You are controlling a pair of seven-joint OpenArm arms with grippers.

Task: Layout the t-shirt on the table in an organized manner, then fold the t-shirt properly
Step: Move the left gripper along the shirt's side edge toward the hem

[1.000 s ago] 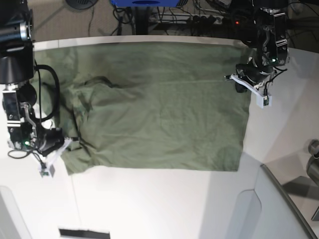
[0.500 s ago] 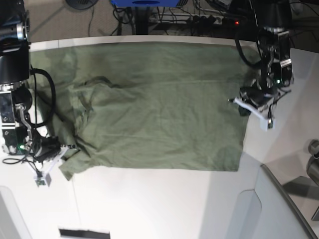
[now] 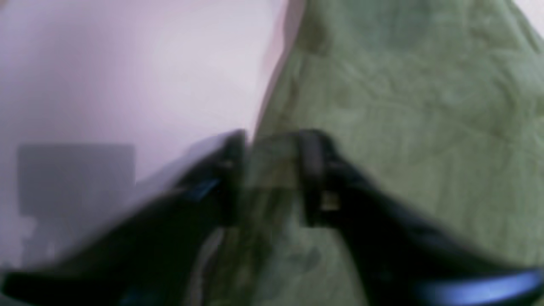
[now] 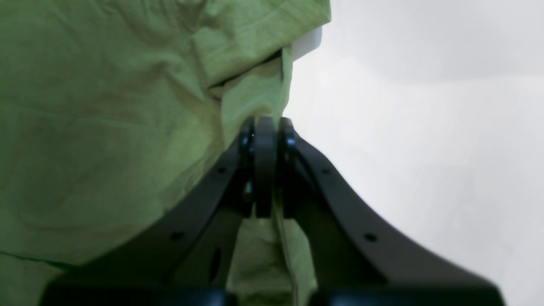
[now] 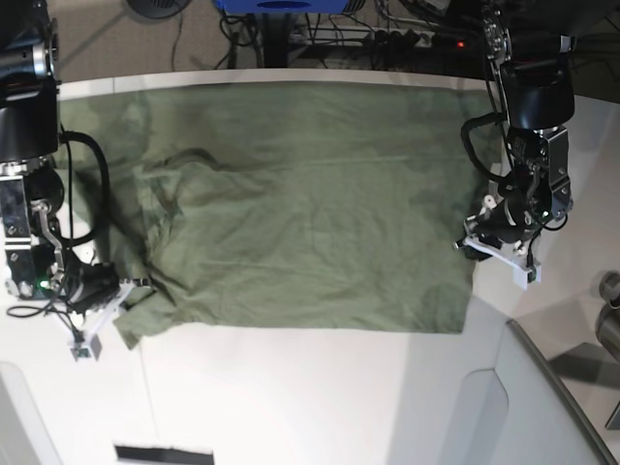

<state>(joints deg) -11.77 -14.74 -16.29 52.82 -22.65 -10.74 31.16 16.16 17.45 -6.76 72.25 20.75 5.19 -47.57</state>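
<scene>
The olive-green t-shirt [image 5: 300, 213] lies spread across the white table [image 5: 291, 397], smooth on the right and rumpled at the left. My left gripper [image 5: 481, 247] sits at the shirt's right edge; the left wrist view is blurred, but there this gripper [image 3: 272, 170] stands open, its jaws apart over the edge of the t-shirt [image 3: 403, 106] where it meets the table [image 3: 127, 63]. My right gripper [image 5: 128, 289] is at the shirt's near left corner. In the right wrist view the same gripper [image 4: 265, 127] is shut on a fold of the t-shirt [image 4: 106, 106].
A grey curved panel [image 5: 542, 407] rises at the near right, with a dark object [image 5: 610, 320] at the right border. A black strip [image 5: 163, 453] lies at the near edge. Cables and a power strip [image 5: 387, 39] sit behind the table's far edge.
My left gripper has travelled along the shirt's right edge toward the near side and its jaws have parted. My right gripper has dragged the near left corner slightly nearer.
</scene>
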